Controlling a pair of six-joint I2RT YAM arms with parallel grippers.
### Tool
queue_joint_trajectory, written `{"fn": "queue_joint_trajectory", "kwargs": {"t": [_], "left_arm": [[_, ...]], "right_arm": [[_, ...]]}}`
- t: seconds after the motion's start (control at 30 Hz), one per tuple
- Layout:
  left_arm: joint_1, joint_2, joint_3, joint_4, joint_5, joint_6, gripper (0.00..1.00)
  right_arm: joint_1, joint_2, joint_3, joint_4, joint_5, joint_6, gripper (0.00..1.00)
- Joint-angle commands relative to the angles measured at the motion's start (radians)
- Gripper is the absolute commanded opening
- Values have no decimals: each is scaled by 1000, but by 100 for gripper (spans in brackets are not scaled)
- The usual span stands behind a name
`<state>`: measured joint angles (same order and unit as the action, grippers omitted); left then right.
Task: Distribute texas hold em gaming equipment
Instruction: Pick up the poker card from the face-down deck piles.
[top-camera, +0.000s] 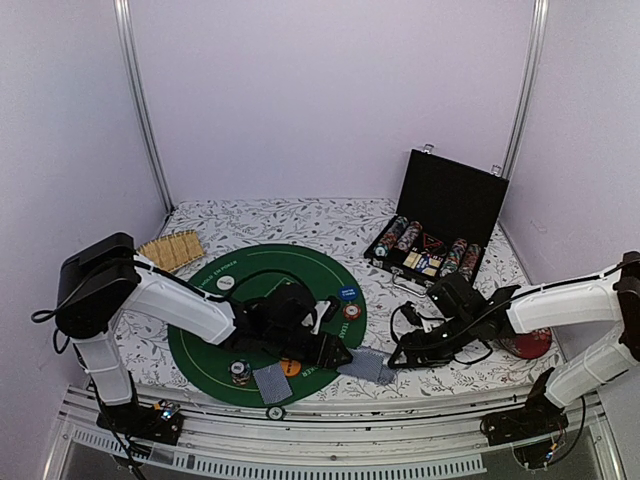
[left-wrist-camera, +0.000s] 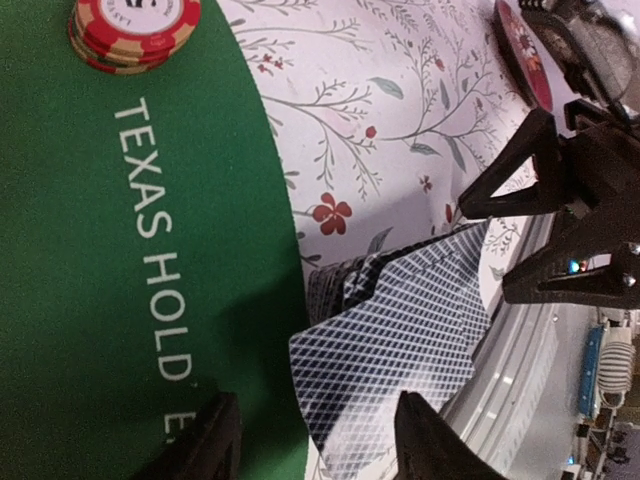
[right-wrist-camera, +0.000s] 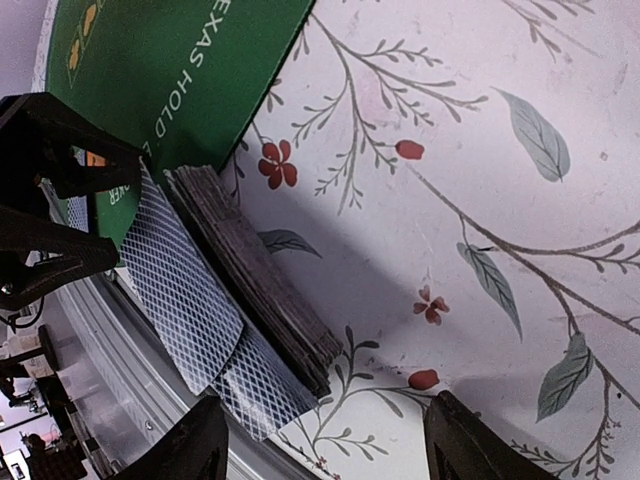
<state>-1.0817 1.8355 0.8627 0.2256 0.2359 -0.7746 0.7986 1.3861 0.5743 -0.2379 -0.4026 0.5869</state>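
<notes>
A deck of blue-grey patterned cards (top-camera: 368, 366) lies on the floral cloth just off the green mat (top-camera: 215, 345), near the front edge. Its top card (left-wrist-camera: 390, 340) is slid askew off the deck (left-wrist-camera: 340, 285), with a corner between the fingers of my open left gripper (left-wrist-camera: 315, 450). I cannot tell whether those fingers touch it. My right gripper (right-wrist-camera: 320, 455) is open over the deck's (right-wrist-camera: 255, 270) other end, nothing between its fingers. The two grippers (top-camera: 335, 355) (top-camera: 395, 360) face each other across the deck. One card (top-camera: 272, 382) lies on the mat beside orange (top-camera: 290, 367) and striped (top-camera: 240, 372) chips.
Blue (top-camera: 348, 293) and red (top-camera: 351, 311) chips and a white button (top-camera: 226, 283) sit on the mat. An open black case (top-camera: 455, 195) of chips stands back right. A bamboo mat (top-camera: 172, 250) lies back left, a red disc (top-camera: 527, 343) at right. The metal rail (top-camera: 330, 405) runs just past the deck.
</notes>
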Motion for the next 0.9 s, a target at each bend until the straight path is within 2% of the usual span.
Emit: {"fn": "queue_joint_trajectory", "kwargs": {"t": [0.0, 0.27, 0.4, 0.73, 0.87], "left_arm": [[3, 14, 10, 17, 29, 6, 53], [6, 12, -10, 55, 38, 5, 40], [8, 15, -15, 66, 46, 2, 32], [22, 3, -31, 63, 42, 15, 0], [30, -6, -37, 57, 38, 25, 0]], "right_arm": [[22, 52, -10, 69, 3, 12, 69], [72, 131, 32, 52, 96, 28, 66], [88, 146, 32, 54, 136, 41, 62], [100, 156, 41, 56, 145, 46, 60], [99, 133, 45, 35, 159, 43, 60]]}}
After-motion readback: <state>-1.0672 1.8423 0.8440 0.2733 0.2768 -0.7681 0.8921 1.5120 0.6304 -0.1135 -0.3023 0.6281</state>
